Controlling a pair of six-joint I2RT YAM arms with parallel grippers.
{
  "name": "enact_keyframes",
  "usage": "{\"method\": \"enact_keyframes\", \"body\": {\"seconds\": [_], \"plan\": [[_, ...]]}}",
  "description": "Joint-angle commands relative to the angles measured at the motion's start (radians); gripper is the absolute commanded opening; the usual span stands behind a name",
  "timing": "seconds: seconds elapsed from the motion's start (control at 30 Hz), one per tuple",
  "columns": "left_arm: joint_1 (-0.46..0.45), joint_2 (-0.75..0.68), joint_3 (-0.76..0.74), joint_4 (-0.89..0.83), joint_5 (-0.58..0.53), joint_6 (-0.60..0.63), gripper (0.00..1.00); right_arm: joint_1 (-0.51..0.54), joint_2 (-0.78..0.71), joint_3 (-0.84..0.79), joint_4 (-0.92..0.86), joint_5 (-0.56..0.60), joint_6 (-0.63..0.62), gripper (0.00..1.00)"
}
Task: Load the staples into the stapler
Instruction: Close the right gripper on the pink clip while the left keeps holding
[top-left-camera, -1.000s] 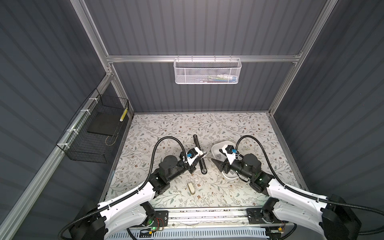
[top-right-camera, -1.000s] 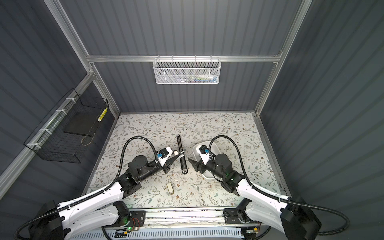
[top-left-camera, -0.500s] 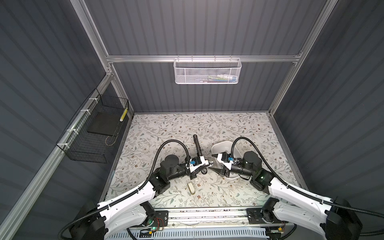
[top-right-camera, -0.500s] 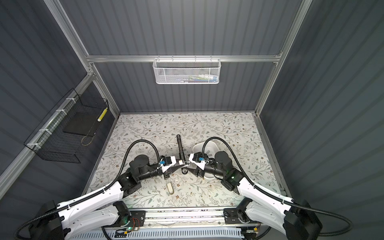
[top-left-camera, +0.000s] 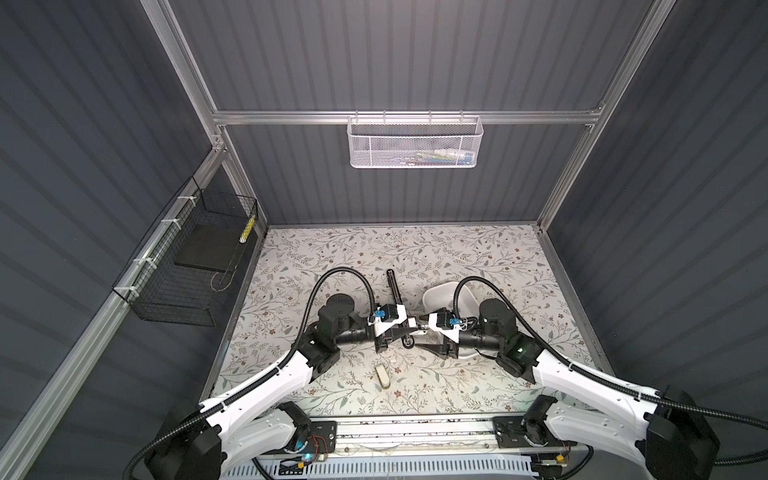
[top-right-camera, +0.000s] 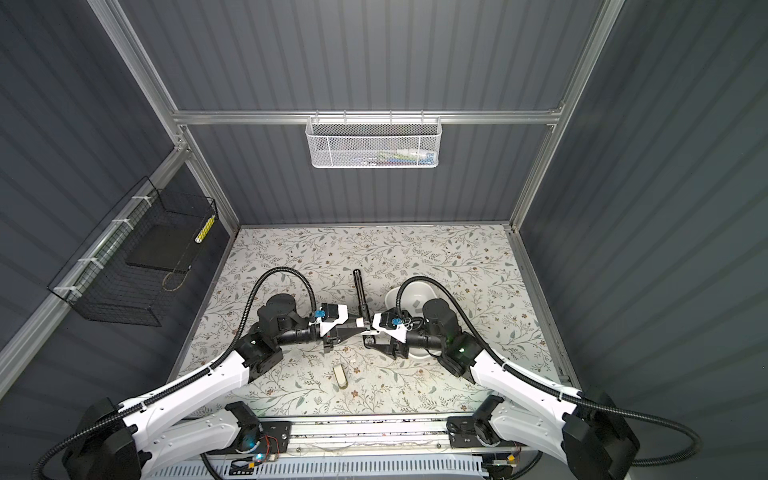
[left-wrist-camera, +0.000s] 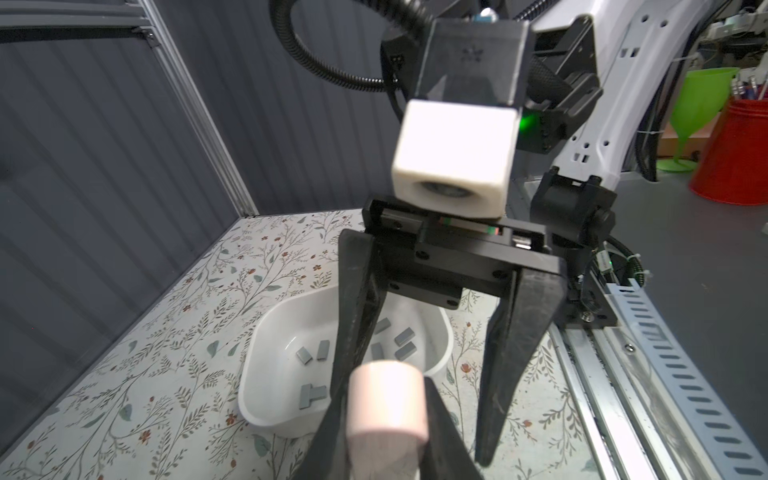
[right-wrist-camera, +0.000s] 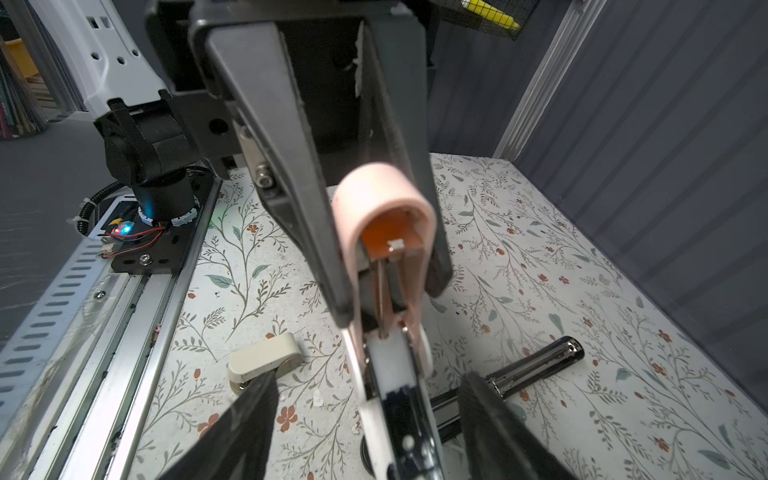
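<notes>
My left gripper is shut on the raised pink lid of the stapler above the middle of the table. The spring and white inner track show inside the lid. A separate black and chrome bar lies on the table and points to the back. My right gripper faces the left one, open, its fingers on either side of the stapler's lower part without touching it. Several grey staples lie in the white bowl behind it.
A cream oblong piece lies on the floral mat near the front. A metal rail runs along the front edge. On the left wall hangs a black wire basket. A white mesh basket hangs on the back wall.
Both grippers have come together at the middle. The left one turned and kept hold of the pink lid. The right one left the bowl and now straddles the stapler.
</notes>
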Motion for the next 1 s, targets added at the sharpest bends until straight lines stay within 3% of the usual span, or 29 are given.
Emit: {"method": "enact_keyframes", "body": {"seconds": [0.0,0.23,0.5,0.97], "plan": [[0.005,0.001,0.041,-0.024,0.093,0.021,0.0,0.004,-0.012,0.024,-0.029,0.001,-0.011,0.71],[0.005,-0.002,0.041,-0.023,0.122,0.026,0.0,0.004,0.009,0.041,-0.048,-0.015,-0.01,0.69],[0.005,0.023,0.055,-0.038,0.123,0.029,0.0,0.004,0.013,0.05,-0.042,-0.085,0.003,0.51],[0.004,0.019,0.052,-0.033,0.113,0.024,0.0,0.004,0.066,0.079,-0.058,-0.097,0.016,0.28]]}}
